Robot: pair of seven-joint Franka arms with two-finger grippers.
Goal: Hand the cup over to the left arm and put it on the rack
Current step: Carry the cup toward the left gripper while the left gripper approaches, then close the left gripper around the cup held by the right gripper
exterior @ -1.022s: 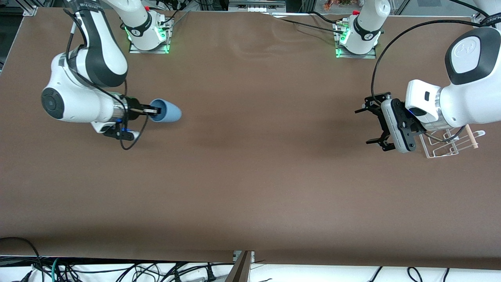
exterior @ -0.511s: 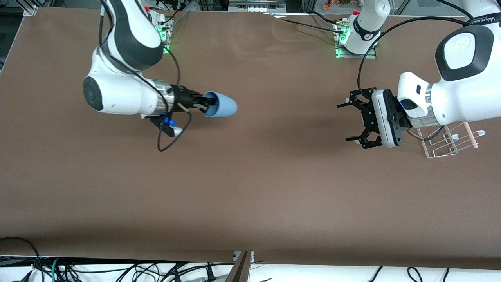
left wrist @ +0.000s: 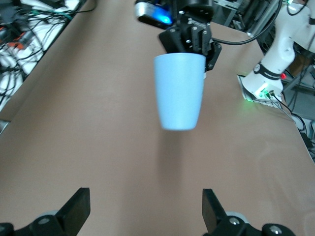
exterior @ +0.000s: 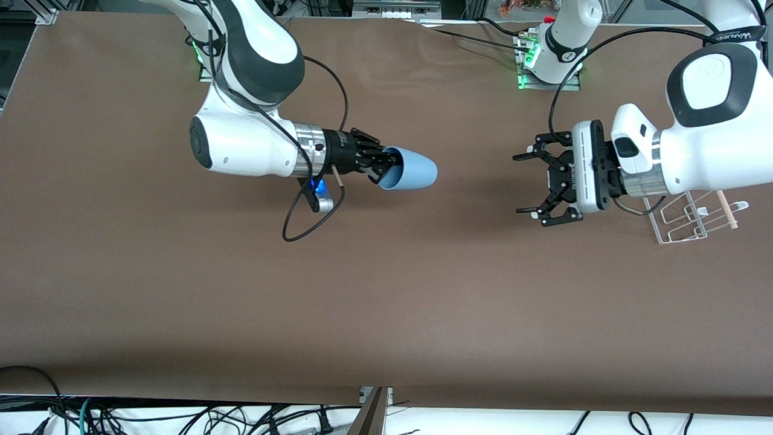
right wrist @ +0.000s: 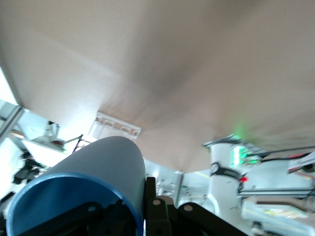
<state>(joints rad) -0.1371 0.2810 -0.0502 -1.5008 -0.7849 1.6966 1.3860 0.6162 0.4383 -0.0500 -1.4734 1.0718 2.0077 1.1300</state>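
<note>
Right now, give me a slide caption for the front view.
Right claw holds the light-blue plastic cup sideways above the brown table, base toward the open left claw.

Even overhead light, soft shadows on the table [exterior: 386, 290]; right wrist view blurred, glare at its edge.

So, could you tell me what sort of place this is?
Most likely a robotics lab bench: two white arms bolted to a brown-covered table, loose cables along its edge, and only a cup and rack as props.
</note>
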